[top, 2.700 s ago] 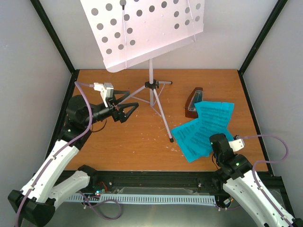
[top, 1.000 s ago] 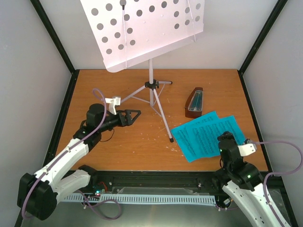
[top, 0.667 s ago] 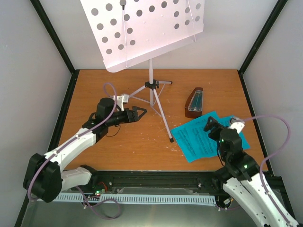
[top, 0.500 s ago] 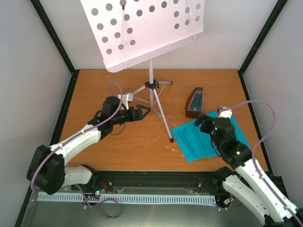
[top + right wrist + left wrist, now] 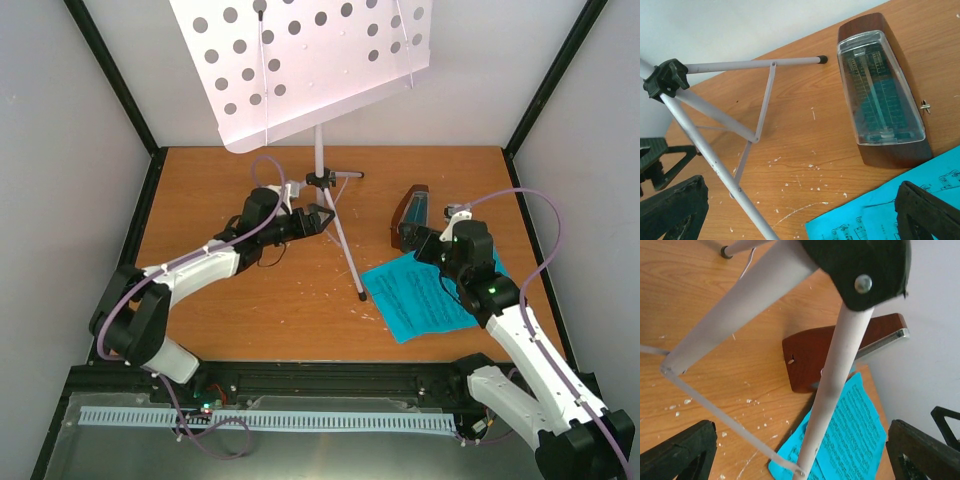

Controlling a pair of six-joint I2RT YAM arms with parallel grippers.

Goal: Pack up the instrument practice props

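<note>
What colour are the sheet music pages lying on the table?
The sheet-music pages are cyan with black print, shown best in the top external view.

The silvery music stand stands upright at the far middle of the tabletop, three legs spread, its hole-perforated desk tilted high above; one leg slants toward the cyan sheet-music pages — overlapped, lying flat at the right, printed black; the brown pyramid metronome sits just beyond them, its clear cover facing the near side.
</note>
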